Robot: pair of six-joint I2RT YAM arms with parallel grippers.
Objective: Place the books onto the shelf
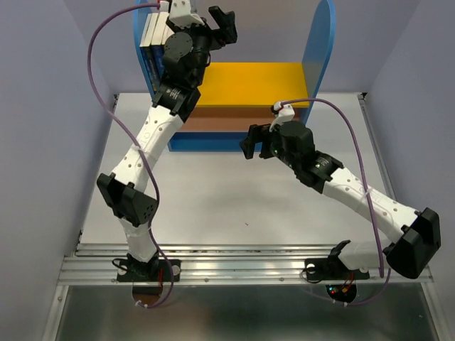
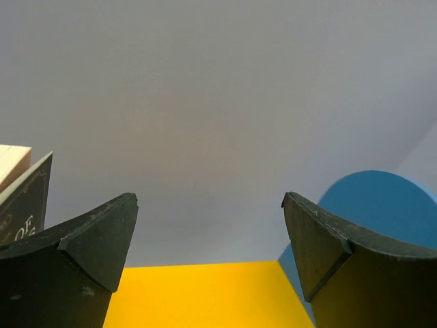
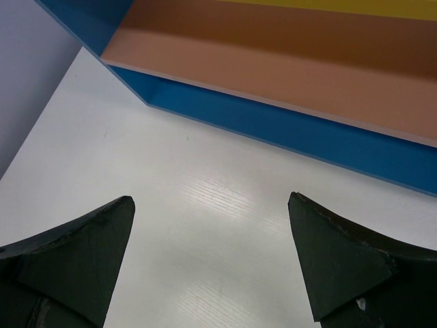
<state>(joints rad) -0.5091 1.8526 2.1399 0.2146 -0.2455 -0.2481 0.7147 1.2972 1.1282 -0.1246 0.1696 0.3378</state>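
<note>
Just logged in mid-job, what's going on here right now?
Neither arm is holding anything. The books stand at the left end of the shelf, against its left blue side panel. The left gripper is raised above the yellow upper board beside them, jaws wide open and empty. The right gripper, also open and empty, hovers well above the white table just in front of the shelf's blue base.

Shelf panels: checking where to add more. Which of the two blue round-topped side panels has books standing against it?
The blue round-topped panel at the top view's left: dark-covered paperback books stand upright against it. The opposite panel has none beside it.
</note>
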